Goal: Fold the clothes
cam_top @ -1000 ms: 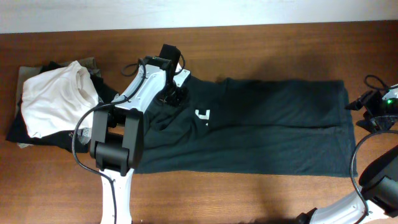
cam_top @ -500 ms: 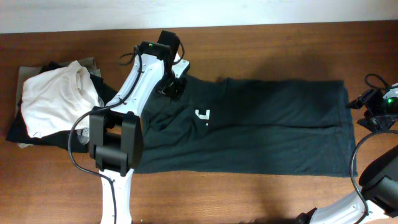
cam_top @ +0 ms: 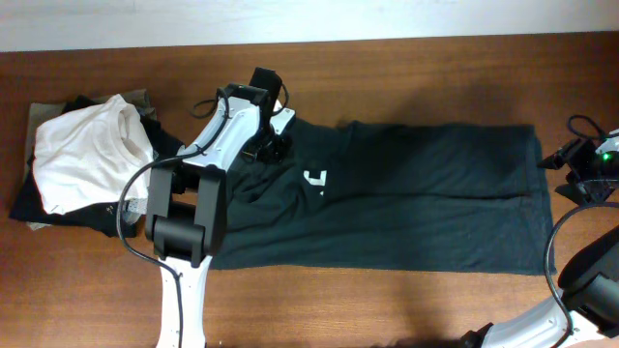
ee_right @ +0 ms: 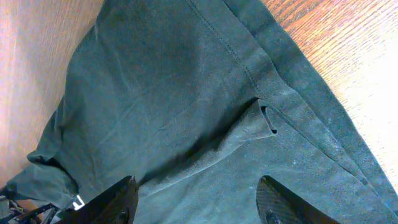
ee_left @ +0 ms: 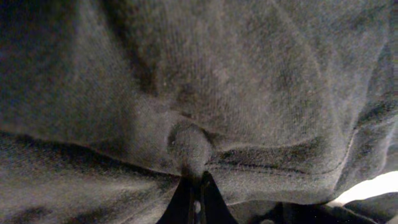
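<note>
Overhead: shirt (cam_top: 416, 193) lies spread across the table (cam_top: 406, 77), same spot as before. Left gripper (cam_top: 271, 147) at the collar end has closed on the cloth since half a second ago. It is pinched tight on a fabric fold. Right gripper (ee_right: 196, 198) is unmoved by the far hem, fingers wide apart, holding nothing.

Legible text: none. One white printed mark (cam_top: 314, 179) stands on the chest of the dark T-shirt (cam_top: 426, 193) in the overhead view. It is a fragment of block lettering, partly taken up by a fold in the cloth, and too small and broken to read as any letter. Both wrist views show dark fabric, with nothing readable on it.
</note>
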`<state>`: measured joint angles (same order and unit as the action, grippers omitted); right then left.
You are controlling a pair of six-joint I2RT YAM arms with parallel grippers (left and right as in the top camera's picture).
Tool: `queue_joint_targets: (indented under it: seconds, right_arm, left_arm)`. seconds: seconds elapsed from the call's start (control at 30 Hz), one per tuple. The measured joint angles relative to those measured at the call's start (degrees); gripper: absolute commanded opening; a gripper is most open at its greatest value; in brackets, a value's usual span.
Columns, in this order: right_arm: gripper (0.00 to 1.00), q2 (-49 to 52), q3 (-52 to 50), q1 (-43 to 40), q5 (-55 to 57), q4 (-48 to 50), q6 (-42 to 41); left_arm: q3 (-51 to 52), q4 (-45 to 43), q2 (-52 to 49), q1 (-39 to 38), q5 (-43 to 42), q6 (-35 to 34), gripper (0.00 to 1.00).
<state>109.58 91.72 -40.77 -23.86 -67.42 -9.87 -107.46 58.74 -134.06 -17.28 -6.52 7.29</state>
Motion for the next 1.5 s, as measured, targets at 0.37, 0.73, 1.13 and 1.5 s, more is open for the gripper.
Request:
queue_joint_targets:
  seconds: [0.37, 0.73, 1.13, 1.5]
  right_arm:
    - [0.65, 0.0, 0.0, 0.0, 0.0, -0.02, 0.02]
    - [0.66, 0.0, 0.0, 0.0, 0.0, -0.09, 0.02]
    - [0.72, 0.0, 0.0, 0.0, 0.0, 0.87, -0.04]
    - [0.34, -0.24, -5.16, -0.2, 9.55, 2.54, -6.73]
  left_arm:
    - [-6.82, 6.78, -0.55, -0.02, -0.94, -0.66, 0.34]
    - [-7.15, 8.33, -3.82, 0.02, 0.13, -0.76, 0.38]
    - [-24.15, 19.74, -5.27, 0.0, 0.35, -0.66, 0.0]
    - [-27.23, 27.23, -5.29, 3.89, 6.43, -0.74, 0.04]
